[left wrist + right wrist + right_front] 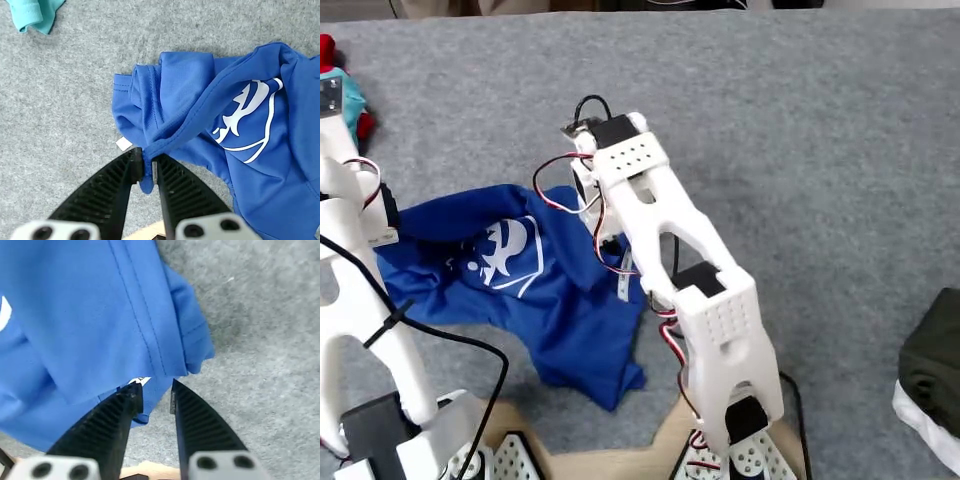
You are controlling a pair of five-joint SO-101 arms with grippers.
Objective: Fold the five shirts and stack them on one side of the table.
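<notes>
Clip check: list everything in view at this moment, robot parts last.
blue shirt: 1, blue with white print, crumpled on the table between the arms
teal cloth: 1, teal, at the table's far left edge
red thing: 1, red, beside the teal cloth; too cut off to identify
dark shirt: 1, dark green, at the table's right edge
white cloth: 1, white, under the dark shirt
table: 1, grey covering
board: 1, tan, near edge under the arm bases
left arm: 1, white, at the shirt's left end
right arm: 1, white, over the shirt's right side
left gripper: 1, black, shut on a shirt fold
right gripper: 1, black, at the shirt's hem
</notes>
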